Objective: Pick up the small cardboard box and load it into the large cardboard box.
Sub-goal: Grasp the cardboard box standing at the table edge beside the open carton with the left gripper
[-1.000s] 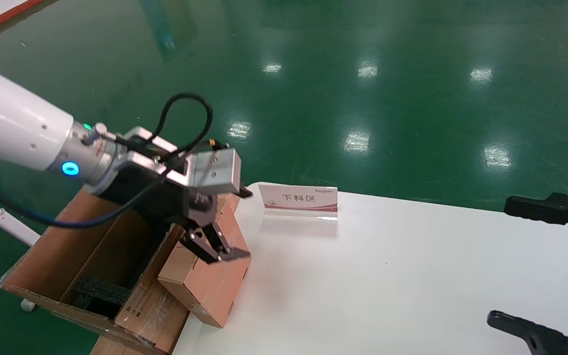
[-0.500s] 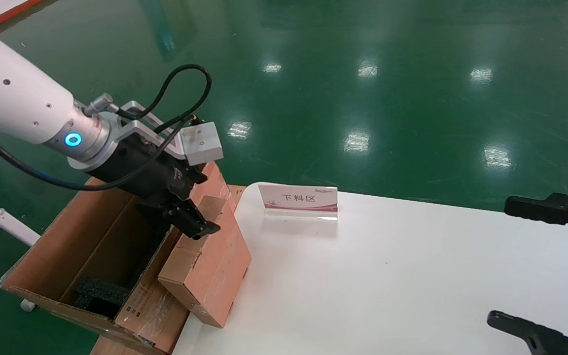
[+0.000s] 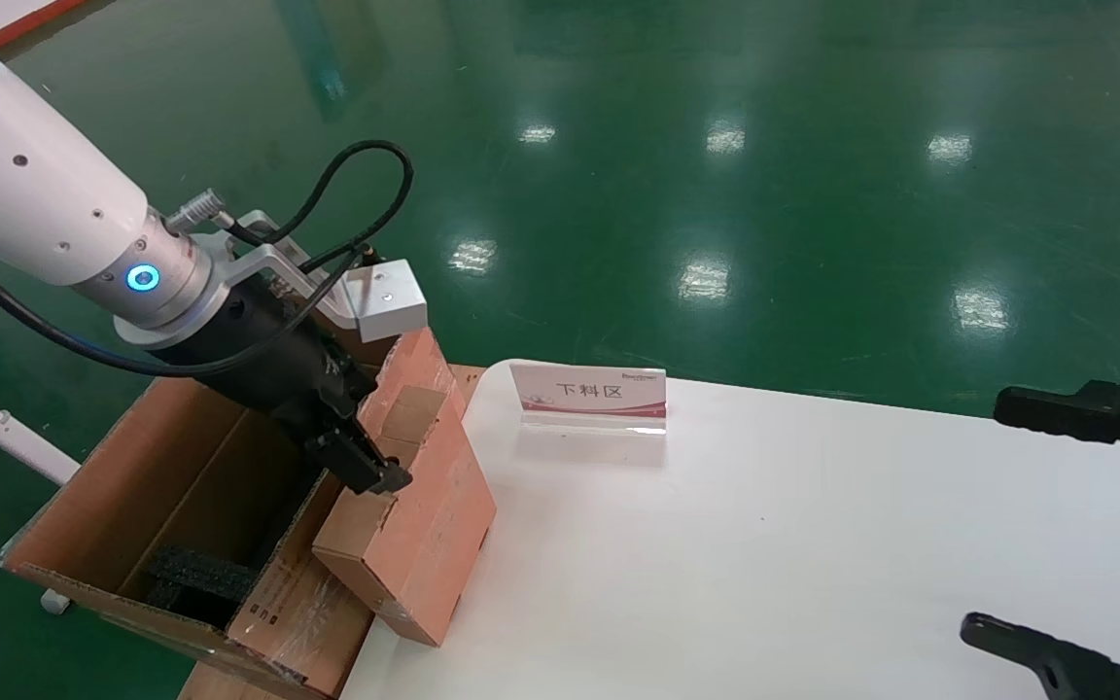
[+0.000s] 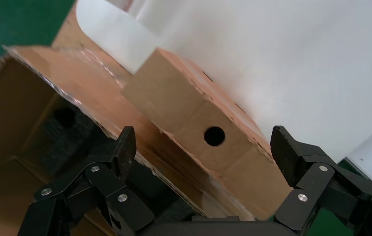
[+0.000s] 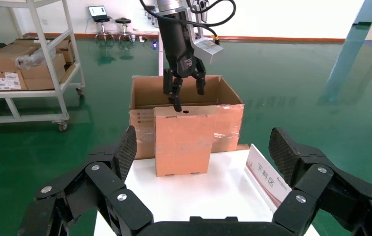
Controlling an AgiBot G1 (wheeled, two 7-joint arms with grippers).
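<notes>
The small cardboard box (image 3: pixel 424 530) stands on end at the left edge of the table, leaning against the large cardboard box (image 3: pixel 122 486). Its tan top with the round hole (image 4: pixel 214 136) faces my left gripper (image 3: pixel 375 473). That gripper hangs open just above the top. One finger is over the large box's inside and the other past the small box's table-side face, touching nothing. The right wrist view shows the small box (image 5: pixel 181 140) in front of the large box (image 5: pixel 225 123), with the left gripper (image 5: pixel 185 96) over them. My right gripper (image 3: pixel 988 513) is parked open at the table's right.
A red-and-white sign card (image 3: pixel 591 397) stands on the white table (image 3: pixel 764 564) just right of the small box. Black foam blocks (image 3: pixel 195 574) lie in the large box's bottom. Green floor surrounds the table. A shelf trolley with cartons (image 5: pixel 21 64) stands far off.
My left gripper has swung back from the small box's table-side face, turned, and come down over its top. The small box and the right arm have not moved.
</notes>
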